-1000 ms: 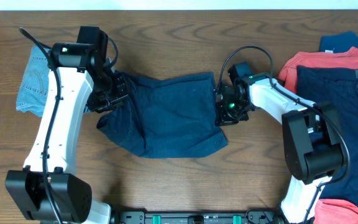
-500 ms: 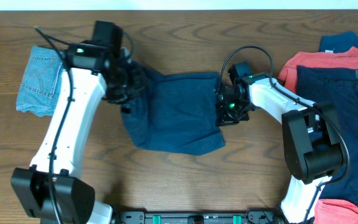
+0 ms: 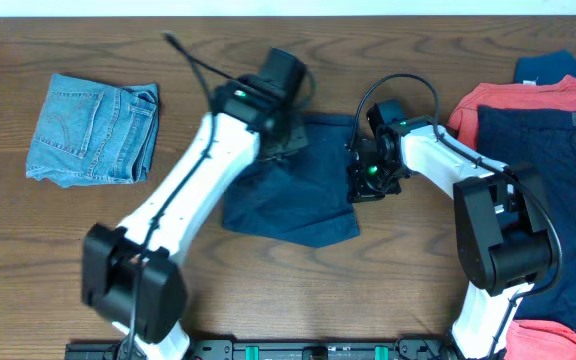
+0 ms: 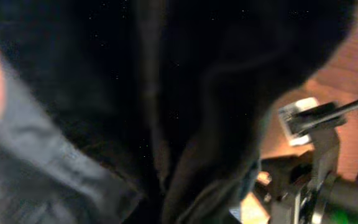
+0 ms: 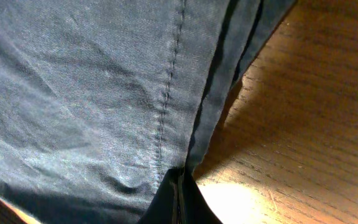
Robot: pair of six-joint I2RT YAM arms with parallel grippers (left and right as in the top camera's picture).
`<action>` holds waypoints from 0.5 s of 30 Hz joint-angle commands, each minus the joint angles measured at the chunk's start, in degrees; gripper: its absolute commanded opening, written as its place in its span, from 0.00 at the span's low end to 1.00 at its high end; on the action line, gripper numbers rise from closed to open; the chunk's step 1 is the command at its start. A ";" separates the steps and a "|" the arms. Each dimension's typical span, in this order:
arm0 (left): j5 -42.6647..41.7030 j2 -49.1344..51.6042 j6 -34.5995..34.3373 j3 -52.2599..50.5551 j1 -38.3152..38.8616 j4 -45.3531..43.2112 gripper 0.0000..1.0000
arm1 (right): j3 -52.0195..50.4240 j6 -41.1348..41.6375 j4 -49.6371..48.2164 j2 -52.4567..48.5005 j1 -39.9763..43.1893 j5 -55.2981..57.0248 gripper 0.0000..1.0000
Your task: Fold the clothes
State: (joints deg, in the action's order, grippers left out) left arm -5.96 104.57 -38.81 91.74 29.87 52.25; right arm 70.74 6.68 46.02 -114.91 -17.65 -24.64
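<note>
Progress check: one light-blue denim garment (image 3: pixel 93 130) lies folded in a compact rectangle at the left of the brown wooden table (image 3: pixel 28 270); judged done. The dark navy cloth shorts (image 3: pixel 288 200) at table centre look mid-fold, since the cloth is doubled into a narrower, uneven shape with its lower edge not squared. At the right edge a heap waits unfolded, with a coral-red garment (image 3: pixel 513 98) under a large navy garment (image 3: pixel 548 200), so most of the task remains. The right gripper (image 3: pixel 360 172) sits at the shorts' right edge, fingers pressed together on the hem; the right wrist view shows seamed cloth running into the closed tips. The left gripper (image 3: pixel 286 132) is over the shorts' upper edge, near the right gripper. Its wrist view is filled with dark, blurred cloth, so I cannot tell whether it is apart or gripping.
</note>
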 commanded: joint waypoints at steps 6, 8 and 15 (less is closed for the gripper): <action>-1.42 5.62 -1.11 0.09 3.50 -3.10 0.33 | -0.37 -0.96 0.11 -2.43 0.04 3.69 0.01; -4.68 5.55 -1.09 0.09 3.50 -3.13 0.35 | -0.37 -0.96 0.13 -2.43 0.26 3.69 0.01; -8.04 4.28 0.22 0.11 3.48 -0.61 0.39 | -0.37 -0.96 0.74 -2.43 1.31 3.74 0.01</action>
State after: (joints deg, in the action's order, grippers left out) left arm -12.23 110.34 -39.18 91.72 33.50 50.57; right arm 70.74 6.66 46.41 -114.91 -17.21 -24.67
